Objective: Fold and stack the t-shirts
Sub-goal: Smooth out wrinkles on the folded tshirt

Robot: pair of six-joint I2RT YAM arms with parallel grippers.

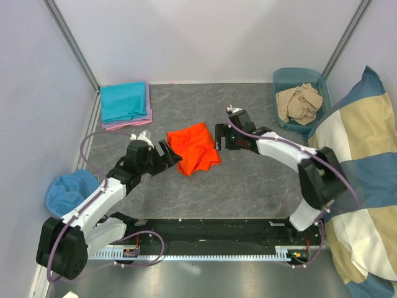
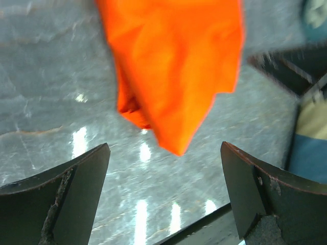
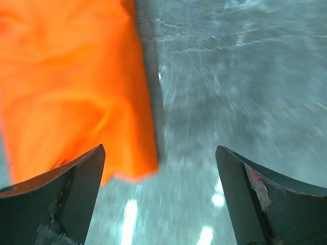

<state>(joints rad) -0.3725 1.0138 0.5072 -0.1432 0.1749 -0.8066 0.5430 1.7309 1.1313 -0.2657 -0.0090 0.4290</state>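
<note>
A crumpled bright orange t-shirt lies on the grey table between the two grippers. It also shows in the left wrist view and the right wrist view. My left gripper is open and empty just left of it, its jaws wide apart. My right gripper is open and empty at its right edge. A folded teal t-shirt lies on a pink-lilac one at the back left. A beige t-shirt lies crumpled in a bin.
A teal plastic bin stands at the back right. A large blue-and-beige blocked fabric fills the right side. A blue crumpled cloth lies at the left edge. White walls enclose the table.
</note>
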